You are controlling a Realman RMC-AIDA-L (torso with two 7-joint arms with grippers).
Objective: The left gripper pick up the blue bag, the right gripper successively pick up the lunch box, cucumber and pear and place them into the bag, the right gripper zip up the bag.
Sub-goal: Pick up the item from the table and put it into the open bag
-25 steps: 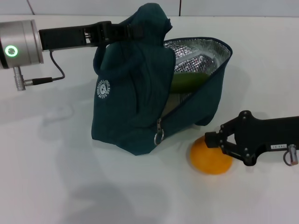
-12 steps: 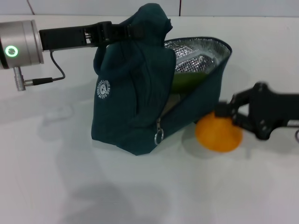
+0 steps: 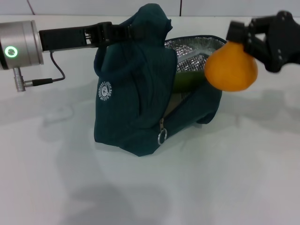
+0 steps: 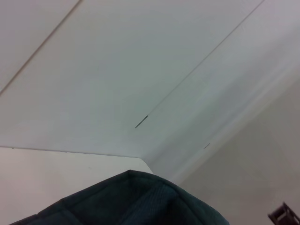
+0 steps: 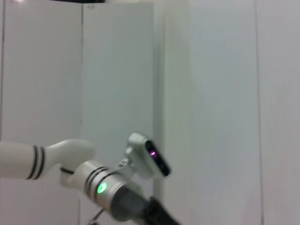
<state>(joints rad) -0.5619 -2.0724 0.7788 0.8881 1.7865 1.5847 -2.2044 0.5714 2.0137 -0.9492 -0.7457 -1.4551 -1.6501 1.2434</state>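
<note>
The blue bag (image 3: 136,103) stands on the white table, held up at its top by my left gripper (image 3: 123,32), which is shut on the fabric. The bag's mouth gapes to the right, showing silver lining (image 3: 194,54) and something green, the cucumber (image 3: 190,80), inside. The lunch box is hidden. My right gripper (image 3: 243,40) is shut on the orange-yellow pear (image 3: 230,69) and holds it in the air just right of the bag's opening. The left wrist view shows only the bag's top edge (image 4: 136,201).
The zipper pull ring (image 3: 162,138) hangs at the bag's front lower edge. White table (image 3: 70,178) stretches around the bag. The right wrist view shows a wall and my left arm (image 5: 108,187).
My right gripper closed on the pear at the table, then lifted it up and back to the level of the bag's opening. The left arm and bag stayed put.
</note>
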